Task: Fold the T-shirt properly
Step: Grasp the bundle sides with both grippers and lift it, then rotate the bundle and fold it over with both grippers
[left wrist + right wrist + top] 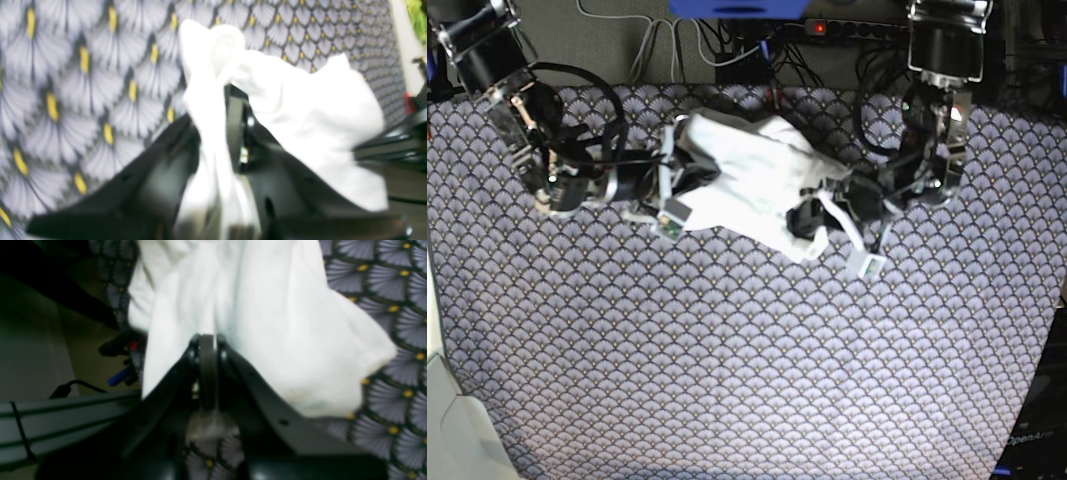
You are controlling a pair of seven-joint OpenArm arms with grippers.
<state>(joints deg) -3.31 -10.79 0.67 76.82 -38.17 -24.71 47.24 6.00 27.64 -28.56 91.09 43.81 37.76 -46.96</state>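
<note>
The T-shirt point(752, 175) is a bunched white mass near the far edge of the patterned table, plain side showing, no print visible. My right gripper point(689, 180) is shut on its left part; in the right wrist view point(207, 350) the jaws pinch the white cloth point(260, 313). My left gripper point(819, 212) is shut on its right part. In the left wrist view point(218, 100) a gathered fold of the T-shirt point(310, 110) runs between the fingers.
The table is covered by a grey fan-patterned cloth point(727, 360) with yellow dots. Cables and a power strip point(847, 28) lie behind the far edge. A white surface point(447, 430) shows at the front left corner.
</note>
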